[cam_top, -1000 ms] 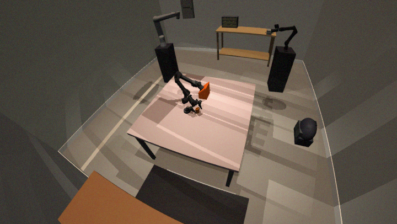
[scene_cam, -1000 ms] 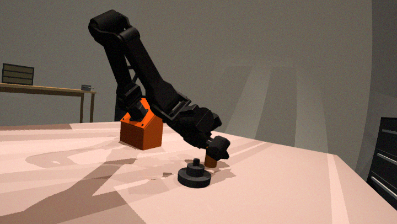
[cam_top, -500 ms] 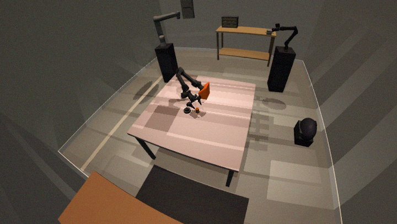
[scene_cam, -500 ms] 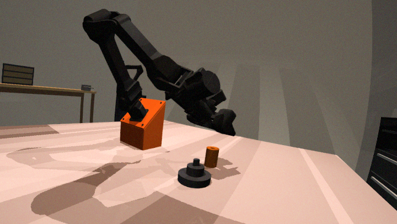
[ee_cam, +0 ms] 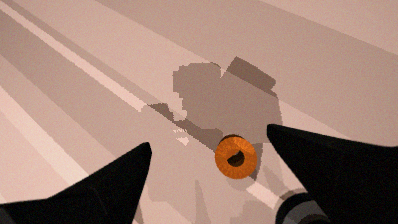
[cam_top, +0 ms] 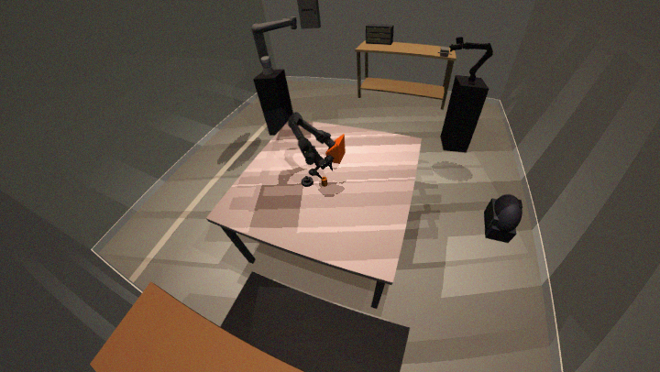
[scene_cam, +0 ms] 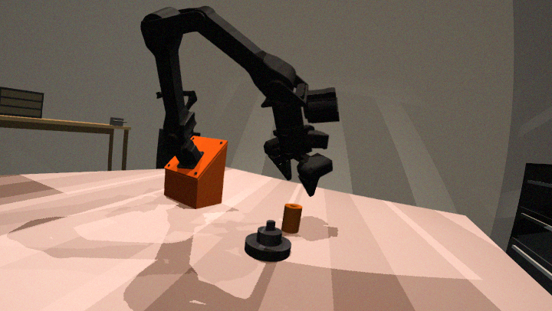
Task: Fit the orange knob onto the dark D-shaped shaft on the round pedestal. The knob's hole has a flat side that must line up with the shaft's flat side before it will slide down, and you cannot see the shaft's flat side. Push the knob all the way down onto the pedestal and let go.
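The orange knob [cam_top: 324, 181] [scene_cam: 291, 218] [ee_cam: 245, 168] stands upright on the table, its hole facing up; the wrist view shows a flat side in the hole. The dark round pedestal [cam_top: 307, 182] [scene_cam: 267, 253] stands close beside the knob, with its short shaft [scene_cam: 271, 225] bare; a part of the pedestal shows at the lower right of the wrist view, partly hidden by a finger. My gripper [scene_cam: 299, 188] [ee_cam: 208, 138] is wide open and empty, pointing down, above the knob and clear of it. The shaft's flat side cannot be made out.
The arm's orange wedge-shaped base [cam_top: 339, 148] [scene_cam: 210, 181] stands on the pink table [cam_top: 351, 249] [scene_cam: 386, 231] behind the pedestal. Off the table are a wooden bench [cam_top: 401, 48], other arms on black stands and a dark rounded object [cam_top: 507, 213].
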`<act>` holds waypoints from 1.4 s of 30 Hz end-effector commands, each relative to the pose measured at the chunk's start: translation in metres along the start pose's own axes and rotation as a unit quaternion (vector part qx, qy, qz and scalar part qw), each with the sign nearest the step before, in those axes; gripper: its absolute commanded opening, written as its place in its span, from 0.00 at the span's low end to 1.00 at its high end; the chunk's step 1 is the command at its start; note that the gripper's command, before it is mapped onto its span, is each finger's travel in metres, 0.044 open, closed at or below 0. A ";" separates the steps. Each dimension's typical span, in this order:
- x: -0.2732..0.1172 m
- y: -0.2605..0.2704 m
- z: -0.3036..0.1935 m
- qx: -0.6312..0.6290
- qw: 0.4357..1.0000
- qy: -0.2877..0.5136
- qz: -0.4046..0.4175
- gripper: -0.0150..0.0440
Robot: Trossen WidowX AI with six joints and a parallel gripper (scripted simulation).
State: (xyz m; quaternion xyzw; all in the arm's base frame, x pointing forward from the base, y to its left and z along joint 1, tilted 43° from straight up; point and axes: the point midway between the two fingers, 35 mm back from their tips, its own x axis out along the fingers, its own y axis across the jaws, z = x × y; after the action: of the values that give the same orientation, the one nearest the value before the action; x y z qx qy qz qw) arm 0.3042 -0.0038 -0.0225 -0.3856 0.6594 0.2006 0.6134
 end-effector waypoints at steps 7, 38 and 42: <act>-0.033 -0.005 0.008 -0.016 0.969 0.228 -0.093 1.00; -0.032 -0.006 0.007 0.452 0.857 0.155 -0.191 1.00; -0.032 -0.006 0.007 0.452 0.857 0.155 -0.191 1.00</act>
State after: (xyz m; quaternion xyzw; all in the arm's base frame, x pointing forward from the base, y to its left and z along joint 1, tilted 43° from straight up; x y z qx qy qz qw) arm 0.3107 0.0068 0.0079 -0.2140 0.6829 -0.2948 0.6332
